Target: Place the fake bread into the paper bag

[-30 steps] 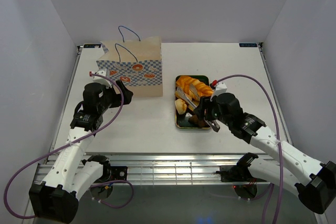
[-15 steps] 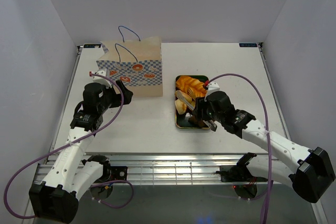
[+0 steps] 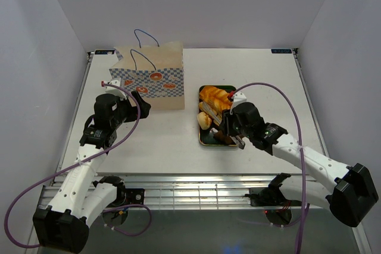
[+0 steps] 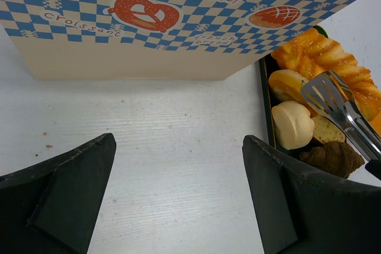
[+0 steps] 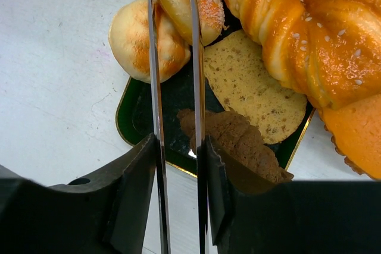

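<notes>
right tool (image 5: 177,166) is clamped on the tongs (image 5: 153,87), squeezed narrow over the oval roll (image 5: 209,10) straight ahead; bag (image 3: 156,80) sits well left, beside the wide-open left tool (image 4: 178,190)

Glossy orange, golden and brown bread (image 3: 215,104) heaped in green tray (image 5: 134,117), tan checkered-band bag (image 3: 152,75) upright on desk (image 3: 172,141), left of tray, apart

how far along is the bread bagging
Done: nothing visibly; no bread shows at the tan checkered paper bag, though its inside is hidden. In hand: the right gripper clamps metal tongs over the glossy toy breads in the dark green tray. To do: lifting and bagging them all.
</notes>
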You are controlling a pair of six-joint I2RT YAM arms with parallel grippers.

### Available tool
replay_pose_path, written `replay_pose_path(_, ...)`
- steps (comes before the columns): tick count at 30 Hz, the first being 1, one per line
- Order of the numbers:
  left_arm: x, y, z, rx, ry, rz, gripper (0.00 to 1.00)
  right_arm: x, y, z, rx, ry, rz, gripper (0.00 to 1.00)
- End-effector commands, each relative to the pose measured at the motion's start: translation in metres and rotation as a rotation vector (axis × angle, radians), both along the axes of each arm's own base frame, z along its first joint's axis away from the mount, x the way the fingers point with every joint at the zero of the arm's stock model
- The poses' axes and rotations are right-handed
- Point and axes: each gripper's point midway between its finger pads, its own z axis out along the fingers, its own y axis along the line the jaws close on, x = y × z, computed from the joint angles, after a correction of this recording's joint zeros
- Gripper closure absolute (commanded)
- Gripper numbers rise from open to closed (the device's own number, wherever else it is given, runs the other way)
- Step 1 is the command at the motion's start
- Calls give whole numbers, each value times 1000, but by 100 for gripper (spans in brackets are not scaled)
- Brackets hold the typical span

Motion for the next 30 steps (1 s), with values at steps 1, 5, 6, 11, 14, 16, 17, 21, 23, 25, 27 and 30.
replay_pose_path(1, 2, -2, 22, -13, -49, -8, 2, 16, 11, 35, 30, -89, 19, 60)
replay_pose_path(5, 2, -3, 21, -15, -45, -12, 2, 17, 7, 41, 8, -97, 15, 65)
replay_pose_path(6, 3, -3, 21, -15, -44, -12, 2, 17, 6, 44, 8, -104, 13, 65)
replay_pose_path(11, 3, -4, 21, -17, -43, -16, 2, 14, -3, 59, 4, -137, 2, 70)
replay_pose_path(14, 3, -4, 19, -16, -39, -15, 2, 12, -9, 70, 5, -160, -8, 70)
replay_pose_path(16, 4, -4, 18, -15, -36, -15, 2, 9, -13, 78, 13, -176, -13, 71)
replay_pose_path(17, 4, -4, 18, -15, -36, -15, 2, 8, -12, 80, 20, -180, -9, 71)
replay_pose_path(21, 4, -4, 18, -16, -34, -16, 2, 2, -12, 94, 56, -199, 7, 71)
replay_pose_path(23, 4, -4, 18, -15, -33, -16, 2, 1, -12, 95, 61, -199, 7, 69)
replay_pose_path(25, 4, -5, 17, -16, -31, -18, 2, 1, -14, 95, 55, -200, 3, 64)
replay_pose_path(27, 4, -5, 17, -15, -30, -18, 2, 2, -16, 90, 37, -196, -2, 55)
replay_pose_path(30, 4, -4, 15, -14, -25, -16, 2, 4, -17, 81, 4, -183, -6, 50)
